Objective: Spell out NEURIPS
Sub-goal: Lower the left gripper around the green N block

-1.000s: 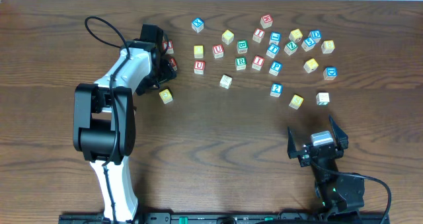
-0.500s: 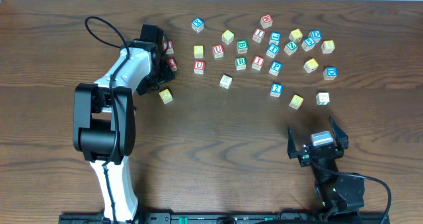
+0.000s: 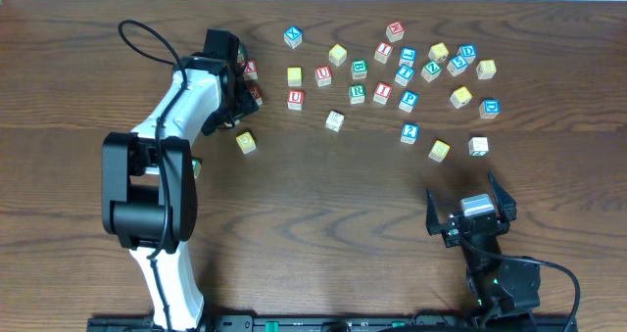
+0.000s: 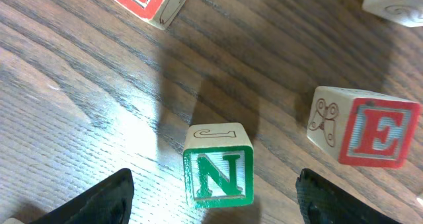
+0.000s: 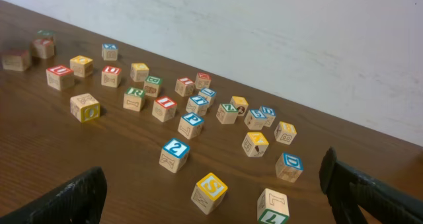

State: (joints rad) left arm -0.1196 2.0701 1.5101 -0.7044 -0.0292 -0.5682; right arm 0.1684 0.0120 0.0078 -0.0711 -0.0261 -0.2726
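In the left wrist view the green N cube (image 4: 218, 174) stands on the table between my left gripper's (image 4: 215, 207) fingers, with a gap on each side; that gripper is open. A red E cube (image 4: 370, 133) lies to its right. Overhead, the left gripper (image 3: 235, 82) is at the far left among red cubes (image 3: 257, 94), and the arm hides the N there. The red U (image 3: 295, 99), green R (image 3: 357, 93), red I (image 3: 382, 92), blue P (image 3: 409, 101) and yellow S (image 3: 439, 150) lie loose. My right gripper (image 3: 470, 213) hangs open and holds nothing, near the S (image 5: 210, 192).
Several other letter cubes are scattered along the far side of the table, thickest at the back right (image 3: 460, 63). A yellow cube (image 3: 245, 142) lies just beside the left arm. A blue "2" cube (image 5: 173, 155) and a blue D cube (image 5: 289, 166) sit ahead of the right gripper.
The left arm has shifted a little toward the far side, its elbow swinging left, and its jaws have narrowed slightly. The right arm and the cubes have not moved.
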